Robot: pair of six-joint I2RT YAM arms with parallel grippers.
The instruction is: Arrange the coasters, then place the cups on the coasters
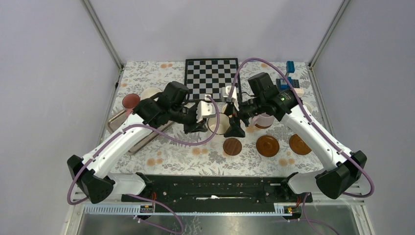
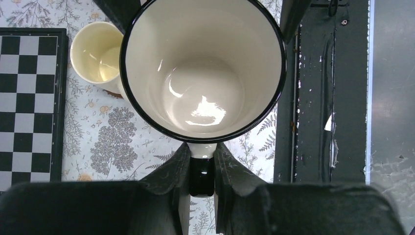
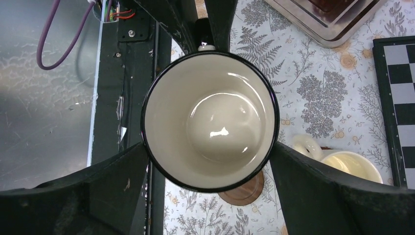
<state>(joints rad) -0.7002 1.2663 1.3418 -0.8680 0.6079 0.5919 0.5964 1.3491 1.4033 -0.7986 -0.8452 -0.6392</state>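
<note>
Left gripper [image 2: 201,164] clamps the white dark-rimmed ceramic mug [image 2: 203,68] by its handle — right gripper [image 3: 208,147] wide apart around it; three round wooden coasters [image 1: 267,145] lie bare.

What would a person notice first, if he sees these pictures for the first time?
At the centre is a white mug with a dark rim: the left arm's fingers pinch its handle, while the right arm's fingers stand open on either side of it. Behind it lies a chessboard, and three bare coasters sit in a row in front, to the right.
</note>
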